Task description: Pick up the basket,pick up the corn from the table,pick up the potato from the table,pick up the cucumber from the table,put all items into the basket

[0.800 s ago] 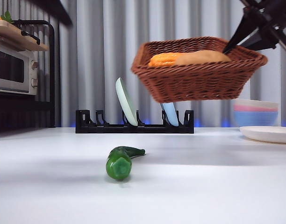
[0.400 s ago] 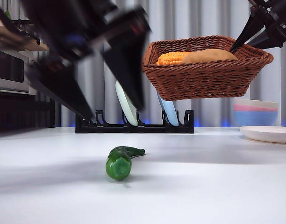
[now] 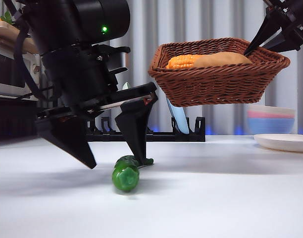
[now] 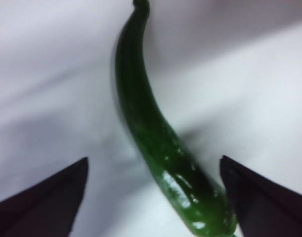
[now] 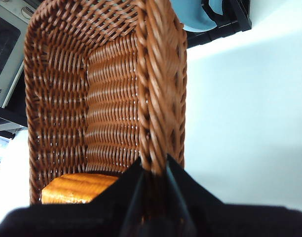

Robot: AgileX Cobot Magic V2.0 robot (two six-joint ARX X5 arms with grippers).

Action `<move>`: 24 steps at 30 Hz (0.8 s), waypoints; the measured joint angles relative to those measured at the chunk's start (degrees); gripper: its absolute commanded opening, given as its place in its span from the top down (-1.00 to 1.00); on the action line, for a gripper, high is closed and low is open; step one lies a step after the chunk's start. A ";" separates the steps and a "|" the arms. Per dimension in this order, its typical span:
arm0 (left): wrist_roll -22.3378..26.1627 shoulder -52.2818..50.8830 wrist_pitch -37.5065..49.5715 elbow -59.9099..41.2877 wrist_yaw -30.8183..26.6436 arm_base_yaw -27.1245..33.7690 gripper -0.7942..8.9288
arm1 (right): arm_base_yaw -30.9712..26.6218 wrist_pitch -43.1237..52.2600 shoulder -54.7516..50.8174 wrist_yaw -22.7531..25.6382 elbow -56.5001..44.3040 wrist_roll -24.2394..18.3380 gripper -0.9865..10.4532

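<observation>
One cucumber (image 3: pixel 126 174) is seen nearest, lying alone on the white tabletop (image 3: pixel 216 198), its thick blunt end turned toward the front camera and its thin curved tip pointing away. The left gripper (image 3: pixel 114 161) is lowered around it: the two black jaws are spread wide, one on each side of the cucumber, with their tips close to the tabletop, and nothing is held between them. In the left wrist view the cucumber (image 4: pixel 161 148) is shown lying between the two jaws, its thick end right up against the right-hand one.

Further back, one basket (image 3: pixel 218 74) of reddish-brown wicker is held in the air, well above the tabletop and tilted a little. Two things are counted inside it: one corn (image 3: pixel 183 61), bumpy and orange-yellow, and one potato (image 3: pixel 222 59), smooth and tan, lying side by side and touching. The right gripper (image 5: pixel 153 170) is closed on the braided rim of the basket (image 5: pixel 111 98), with the rim pinched between the jaws; the corn (image 5: pixel 77 187) is visible at the bottom of the basket in that view.

Behind, one black dish rack (image 3: pixel 181 133) is placed on the tabletop, with two plates standing in it, partly hidden. At the far right, stacked bowls (image 3: pixel 270 119) and a flat white plate (image 3: pixel 285 142) are seen. At the far left, a microwave oven (image 3: pixel 13 74) is partly hidden by the arm.
</observation>
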 measured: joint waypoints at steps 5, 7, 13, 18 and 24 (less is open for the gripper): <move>1.11 0.00 1.09 0.00 0.02 0.00 0.58 | 0.00 -0.02 0.00 0.00 0.00 0.00 0.85; 1.33 0.02 1.07 0.00 0.09 0.00 0.58 | 0.00 -0.28 0.00 0.00 0.00 0.00 0.85; 1.92 1.07 1.42 0.13 0.39 0.28 0.23 | 0.00 -2.19 0.00 -0.04 0.00 0.00 0.85; 2.36 1.95 1.03 0.11 0.39 0.55 0.24 | -0.04 -3.08 0.00 -1.64 0.00 0.00 0.85; 2.84 2.03 1.05 0.11 0.28 1.05 0.50 | -0.02 -3.17 0.00 -2.99 0.00 -0.02 0.85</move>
